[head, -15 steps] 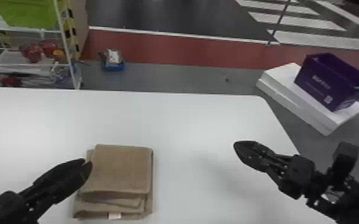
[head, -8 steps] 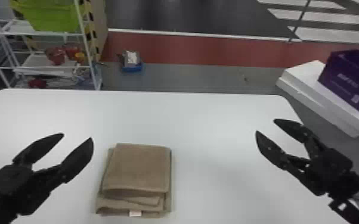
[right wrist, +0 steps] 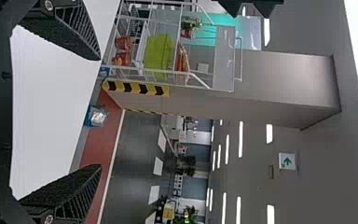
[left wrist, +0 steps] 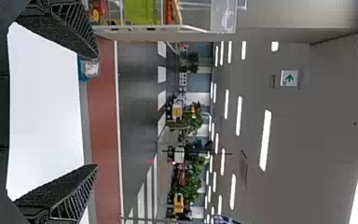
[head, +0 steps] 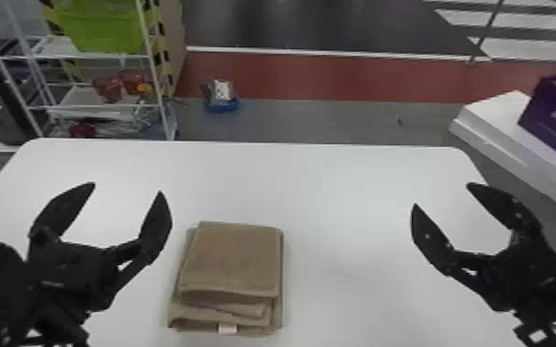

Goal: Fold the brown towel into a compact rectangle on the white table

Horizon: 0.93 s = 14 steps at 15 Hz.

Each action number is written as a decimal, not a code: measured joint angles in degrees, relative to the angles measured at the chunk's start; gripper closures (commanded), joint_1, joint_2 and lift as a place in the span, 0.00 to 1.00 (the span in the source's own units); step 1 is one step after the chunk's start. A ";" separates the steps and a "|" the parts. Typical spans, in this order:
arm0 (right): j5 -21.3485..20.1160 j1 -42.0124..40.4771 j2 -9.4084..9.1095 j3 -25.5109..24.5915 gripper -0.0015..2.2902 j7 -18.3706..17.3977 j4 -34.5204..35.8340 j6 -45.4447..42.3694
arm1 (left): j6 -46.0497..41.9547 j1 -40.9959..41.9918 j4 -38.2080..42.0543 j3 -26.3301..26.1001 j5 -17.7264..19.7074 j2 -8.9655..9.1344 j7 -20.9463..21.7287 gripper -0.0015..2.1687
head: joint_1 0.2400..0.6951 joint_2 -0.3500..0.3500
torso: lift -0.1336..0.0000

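Left gripper, right gripper: jaws wider than before, wide open, empty. Brown towel folded, head view's seven o'clock, apparently untouched.

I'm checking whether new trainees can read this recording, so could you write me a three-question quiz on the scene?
1. Fill the gap: the left gripper and the right gripper are both ____ (open/shut).
2. True or false: the brown towel lies folded on the white table, with a pale tag showing.
3. Which is nearer the towel? A) left gripper B) right gripper

Key: 1. open; 2. true; 3. A
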State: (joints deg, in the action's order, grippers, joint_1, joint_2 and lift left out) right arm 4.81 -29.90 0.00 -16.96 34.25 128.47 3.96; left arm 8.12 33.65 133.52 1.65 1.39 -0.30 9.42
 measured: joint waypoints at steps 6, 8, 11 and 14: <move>0.39 -0.92 0.00 -0.30 0.03 -0.39 0.24 3.98 | 8.14 -2.66 -1.86 -1.65 -2.69 0.20 -1.51 0.02 | 1.00 0.40 | 0.08; 0.66 -0.96 0.00 -0.34 0.03 -0.11 0.23 4.43 | 8.66 -3.71 -2.67 -1.22 -2.43 0.22 -0.82 0.03 | 1.00 0.40 | 0.08; 1.76 -1.01 0.00 -0.98 0.03 0.18 0.24 4.59 | 8.37 -4.87 -3.56 0.34 -1.69 0.22 0.59 0.03 | 1.00 0.41 | 0.08; 2.69 -0.42 0.00 -1.12 0.03 0.11 -0.40 3.24 | 6.66 -5.36 -4.25 0.80 -1.48 0.22 1.76 0.03 | 1.00 0.41 | 0.08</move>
State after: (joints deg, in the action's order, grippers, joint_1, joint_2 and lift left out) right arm 7.50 -30.32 0.00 -18.08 34.36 128.08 7.19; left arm 14.78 28.29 129.27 2.45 -0.09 -0.09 11.18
